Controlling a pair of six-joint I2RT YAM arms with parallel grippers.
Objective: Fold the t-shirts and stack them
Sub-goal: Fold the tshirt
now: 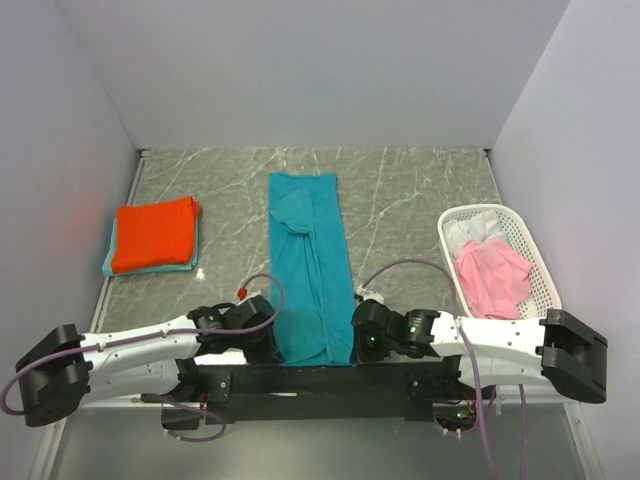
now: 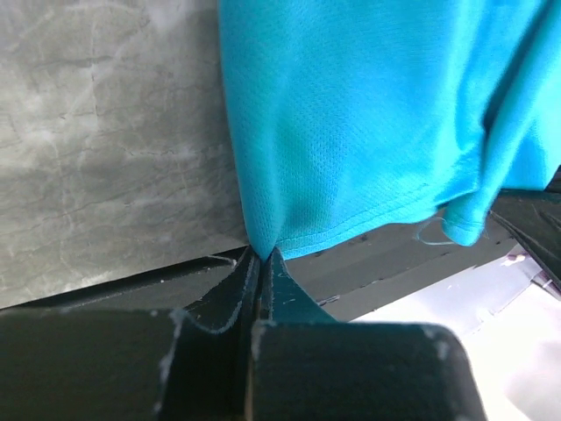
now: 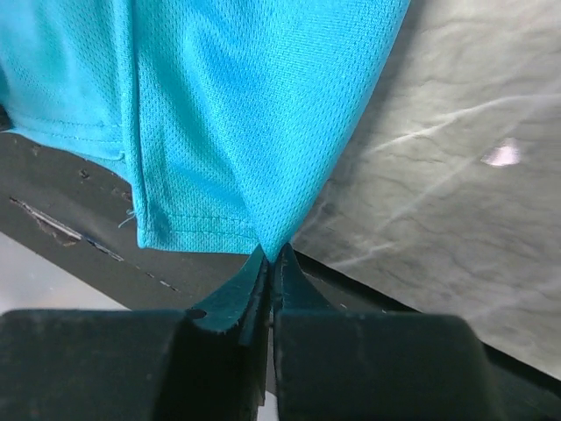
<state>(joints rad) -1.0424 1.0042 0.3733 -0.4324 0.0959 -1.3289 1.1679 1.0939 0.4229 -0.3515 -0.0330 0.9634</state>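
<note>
A teal-blue t-shirt (image 1: pixel 309 265) lies as a long narrow strip down the middle of the table, its near hem at the table's front edge. My left gripper (image 1: pixel 268 343) is shut on the shirt's near left corner (image 2: pixel 260 241). My right gripper (image 1: pixel 358 340) is shut on its near right corner (image 3: pixel 273 241). An orange-red t-shirt (image 1: pixel 154 233) lies folded on top of a light teal one (image 1: pixel 108 262) at the left. A pink t-shirt (image 1: pixel 492 277) and a white one (image 1: pixel 468 229) lie crumpled in the basket.
A white plastic mesh basket (image 1: pixel 537 260) stands at the right side of the table. White walls close in the table at the left, back and right. A black strip (image 1: pixel 310 380) runs along the near edge between the arm bases.
</note>
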